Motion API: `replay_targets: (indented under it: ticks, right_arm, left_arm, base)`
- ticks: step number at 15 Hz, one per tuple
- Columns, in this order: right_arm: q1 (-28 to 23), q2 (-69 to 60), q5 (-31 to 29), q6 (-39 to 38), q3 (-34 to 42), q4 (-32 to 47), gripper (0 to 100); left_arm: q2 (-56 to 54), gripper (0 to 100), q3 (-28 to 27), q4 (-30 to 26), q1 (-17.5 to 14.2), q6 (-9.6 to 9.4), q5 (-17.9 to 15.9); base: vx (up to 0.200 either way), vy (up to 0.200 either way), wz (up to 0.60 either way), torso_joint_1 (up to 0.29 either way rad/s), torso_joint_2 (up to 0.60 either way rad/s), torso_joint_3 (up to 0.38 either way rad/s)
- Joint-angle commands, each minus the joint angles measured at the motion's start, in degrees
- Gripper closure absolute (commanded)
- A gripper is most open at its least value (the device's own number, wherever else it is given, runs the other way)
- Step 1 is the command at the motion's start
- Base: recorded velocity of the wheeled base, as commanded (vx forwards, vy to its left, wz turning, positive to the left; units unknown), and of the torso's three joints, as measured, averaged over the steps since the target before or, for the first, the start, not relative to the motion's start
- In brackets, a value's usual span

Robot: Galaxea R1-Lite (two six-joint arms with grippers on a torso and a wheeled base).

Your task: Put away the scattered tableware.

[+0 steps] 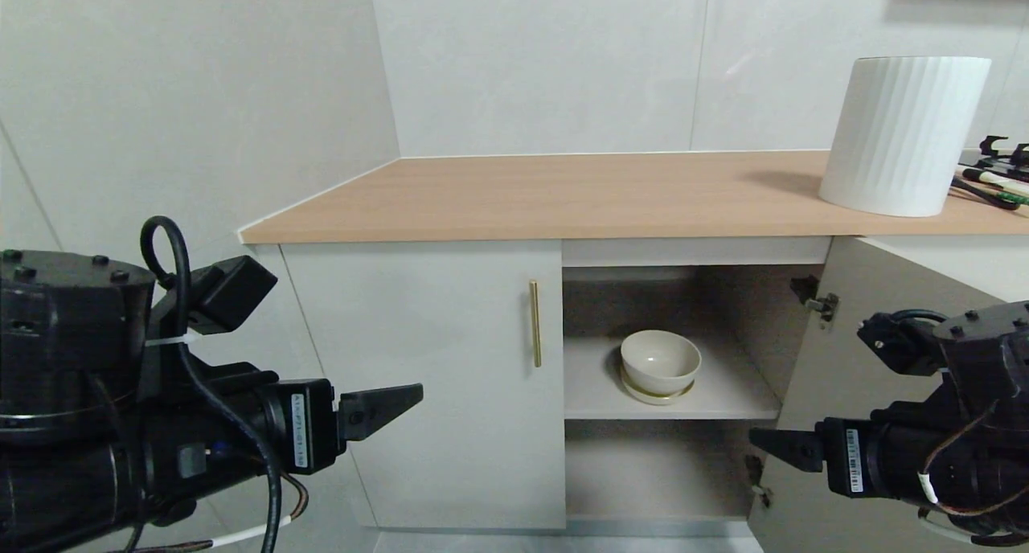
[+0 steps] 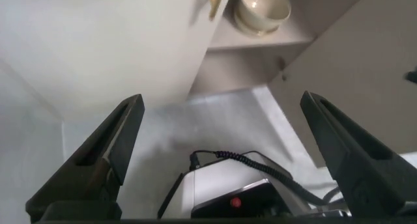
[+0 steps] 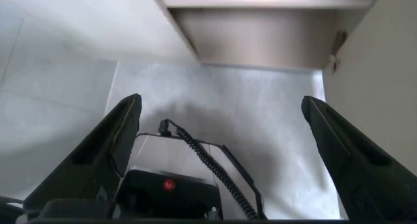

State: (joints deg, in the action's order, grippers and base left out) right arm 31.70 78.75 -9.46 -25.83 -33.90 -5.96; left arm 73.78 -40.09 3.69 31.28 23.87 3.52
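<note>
The cabinet (image 1: 418,376) under the wooden countertop (image 1: 563,195) has its right door (image 1: 836,376) swung open. A white ribbed container (image 1: 904,135) stands near the right edge of the countertop. Inside the cabinet, a cream bowl (image 1: 661,362) sits on a small plate (image 1: 655,395), near the front edge of the upper shelf (image 1: 723,392). The bowl looks like glazed ceramic, so I judge it stiff, rather heavy, slippery and easy to chip. The best hold is probably on the rim, one finger inside and one outside. The left gripper (image 2: 221,103) and the right gripper (image 3: 221,101) hang low in front of the cabinet, each spread wide and holding nothing.
</note>
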Motion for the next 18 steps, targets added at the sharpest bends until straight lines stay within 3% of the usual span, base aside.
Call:
replay_targets:
  ticks: [1, 11, 18]
  right_arm:
    - [0.0, 0.0, 0.0, 0.0, 0.1, 0.0, 0]
    - [0.1, -0.2, -0.2, 0.0, 0.3, 0.2, 0]
    - [0.0, -8.0, 0.1, 0.5, -0.4, 6.0, 0]
  left_arm:
    - [0.3, 0, 0.0, 0.0, 0.0, 0.04, 0.0]
    - [0.3, 0, 0.2, 0.0, 0.2, -0.05, 0.0]
    - [0.1, 0, 0.3, 0.0, 0.3, -0.14, -0.1]
  base:
    - [-0.200, 0.000, 0.00, 0.007, 0.01, 0.007]
    - [-0.200, 0.000, 0.00, 0.000, 0.00, 0.005]
    - [0.000, 0.000, 0.00, 0.000, 0.00, 0.000]
